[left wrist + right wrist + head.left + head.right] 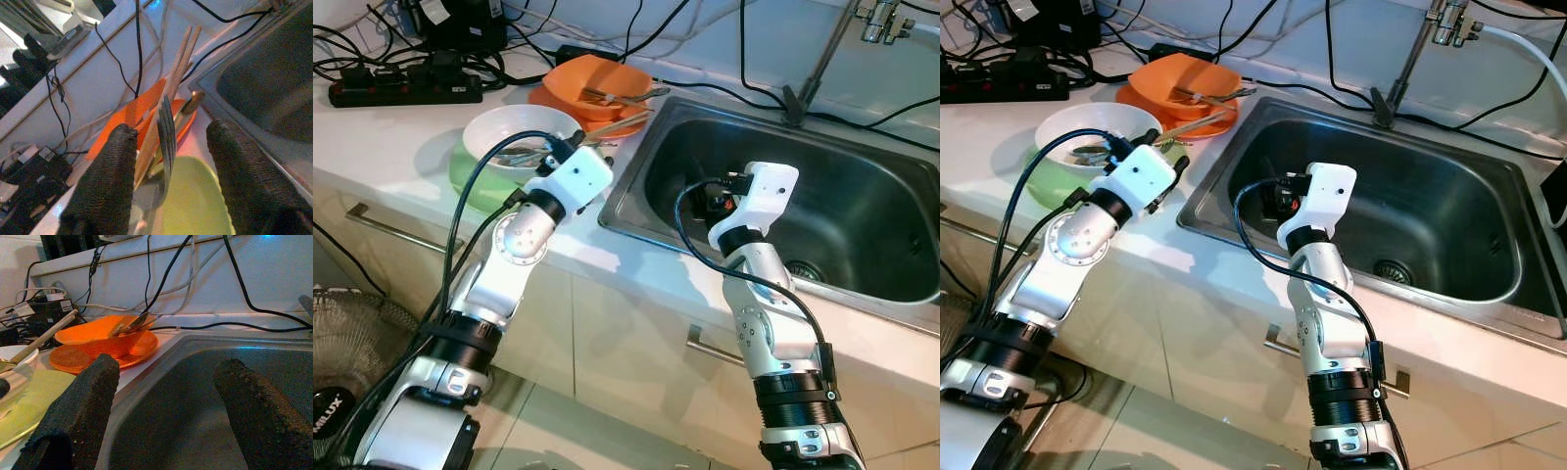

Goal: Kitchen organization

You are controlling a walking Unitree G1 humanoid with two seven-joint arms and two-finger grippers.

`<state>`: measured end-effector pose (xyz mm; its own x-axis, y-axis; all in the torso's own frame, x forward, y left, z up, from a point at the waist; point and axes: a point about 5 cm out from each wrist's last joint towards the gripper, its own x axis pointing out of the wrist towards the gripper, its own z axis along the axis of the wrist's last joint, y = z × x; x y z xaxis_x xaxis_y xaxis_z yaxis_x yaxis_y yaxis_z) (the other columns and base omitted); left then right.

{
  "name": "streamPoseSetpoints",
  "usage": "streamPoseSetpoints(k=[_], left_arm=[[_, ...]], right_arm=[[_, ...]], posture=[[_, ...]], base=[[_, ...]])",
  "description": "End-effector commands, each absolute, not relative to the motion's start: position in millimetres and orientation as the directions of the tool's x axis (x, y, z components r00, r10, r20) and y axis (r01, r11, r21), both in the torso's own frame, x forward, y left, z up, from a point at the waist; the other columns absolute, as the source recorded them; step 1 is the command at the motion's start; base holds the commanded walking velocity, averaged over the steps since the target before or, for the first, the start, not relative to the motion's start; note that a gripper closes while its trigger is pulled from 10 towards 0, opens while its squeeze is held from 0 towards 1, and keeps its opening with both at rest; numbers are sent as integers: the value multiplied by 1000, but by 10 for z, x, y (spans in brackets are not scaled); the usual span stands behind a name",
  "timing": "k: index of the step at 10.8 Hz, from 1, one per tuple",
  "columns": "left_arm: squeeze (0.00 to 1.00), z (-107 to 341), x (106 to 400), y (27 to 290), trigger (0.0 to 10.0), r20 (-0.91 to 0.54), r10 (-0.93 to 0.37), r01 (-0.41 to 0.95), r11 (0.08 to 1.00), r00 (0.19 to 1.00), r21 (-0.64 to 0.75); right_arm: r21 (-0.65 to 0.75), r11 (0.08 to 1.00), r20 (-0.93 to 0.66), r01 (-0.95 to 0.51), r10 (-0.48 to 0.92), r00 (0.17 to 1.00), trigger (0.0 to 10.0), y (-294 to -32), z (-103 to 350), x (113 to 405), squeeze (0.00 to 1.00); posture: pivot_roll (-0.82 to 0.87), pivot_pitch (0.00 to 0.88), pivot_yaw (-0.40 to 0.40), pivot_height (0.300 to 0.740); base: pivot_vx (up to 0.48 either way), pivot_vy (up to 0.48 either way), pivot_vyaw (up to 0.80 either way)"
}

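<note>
A white bowl (pixel 514 132) sits on a green plate (pixel 470 181) on the counter and holds a fork (pixel 167 131) and wooden chopsticks (pixel 179 68). My left gripper (pixel 566 145) hovers at the bowl's sink-side rim. It is open, and the fork lies between its fingers (pixel 111 166) without being pinched. Behind stands an orange bowl (pixel 597 80) on an orange plate (pixel 73 360), with more cutlery in it. My right gripper (pixel 705 199) is open and empty, above the steel sink (pixel 862 211) near its left wall.
A black power strip (pixel 401 90) and tangled cables lie along the back of the counter. The tap (pixel 876 20) rises behind the sink, and the drain (pixel 803 269) is in the basin floor. Cabinet handles (pixel 386 227) run below the counter edge. A fan grille (pixel 352 323) stands on the floor at left.
</note>
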<state>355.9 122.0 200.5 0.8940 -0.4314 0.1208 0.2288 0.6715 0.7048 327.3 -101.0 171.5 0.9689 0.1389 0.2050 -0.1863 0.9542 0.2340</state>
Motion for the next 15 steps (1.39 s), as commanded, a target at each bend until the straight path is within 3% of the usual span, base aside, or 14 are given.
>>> streamPoseSetpoints(k=[1, 12, 13, 15], left_arm=[[0, 2039, 3571, 1167, 0, 130, -445, 228, 663, 886, 713], [0, 2130, 3601, 1197, 0, 153, -415, 168, 639, 897, 751], [0, 2202, 3590, 1215, 10000, 170, -416, 162, 650, 893, 743], [0, 2261, 3576, 1220, 10000, 182, -423, 168, 665, 888, 727]], right_arm=[[239, 955, 189, -175, 131, 973, 10000, -1034, 1678, 3260, 0], [241, 955, 181, -174, 132, 975, 10000, -1030, 1657, 3257, 0], [242, 954, 179, -175, 134, 975, 10000, -1026, 1654, 3258, 0], [242, 954, 179, -179, 138, 974, 10000, -1016, 1652, 3259, 0]], posture=[[-78, 50, -87, 740], [-76, 52, -89, 740], [-73, 51, -89, 740], [-71, 50, -89, 740]], base=[[0, 0, 0], [0, 0, 0], [0, 0, 0], [0, 0, 0]])
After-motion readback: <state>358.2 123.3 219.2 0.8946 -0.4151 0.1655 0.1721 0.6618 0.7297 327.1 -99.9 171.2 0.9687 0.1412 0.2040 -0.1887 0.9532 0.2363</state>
